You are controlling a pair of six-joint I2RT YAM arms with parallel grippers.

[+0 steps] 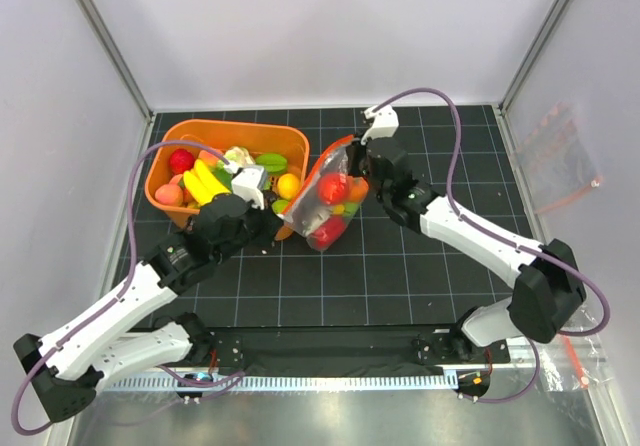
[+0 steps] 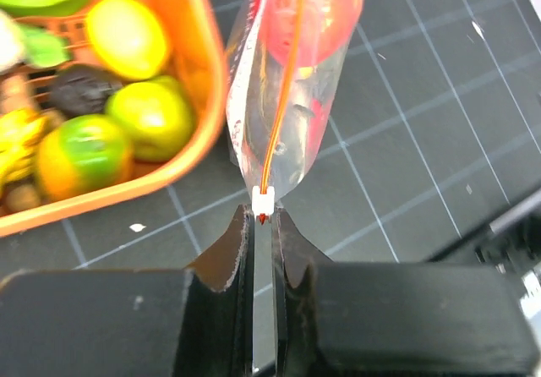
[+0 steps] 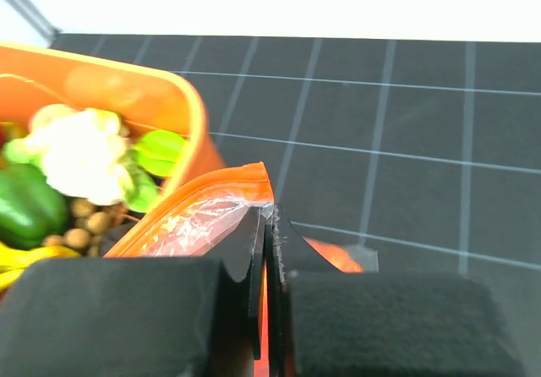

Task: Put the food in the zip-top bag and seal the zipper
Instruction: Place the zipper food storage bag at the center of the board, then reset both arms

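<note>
The zip-top bag [image 1: 325, 206] stands on edge on the black mat, with red, orange and green food [image 1: 332, 188] inside. Its red-orange zipper [image 1: 312, 176] runs along the top. My right gripper [image 1: 358, 156] is shut on the far end of the bag's mouth [image 3: 228, 183], with the fingers pinching the plastic [image 3: 270, 216]. My left gripper [image 1: 273, 214] is at the near end. In the left wrist view its jaws [image 2: 264, 216] are closed to a narrow gap on the zipper's white tab [image 2: 264, 196]. The zipper [image 2: 287, 73] runs away from it, closed.
The orange tub [image 1: 300, 146] stands touching the bag's left side, and holds bananas [image 1: 205, 181], a red fruit [image 1: 180, 160], cauliflower [image 3: 76, 149] and limes [image 2: 152, 115]. Spare clear bags lie against the right wall [image 1: 560, 161] and at the near right [image 1: 590, 346]. White walls enclose the mat.
</note>
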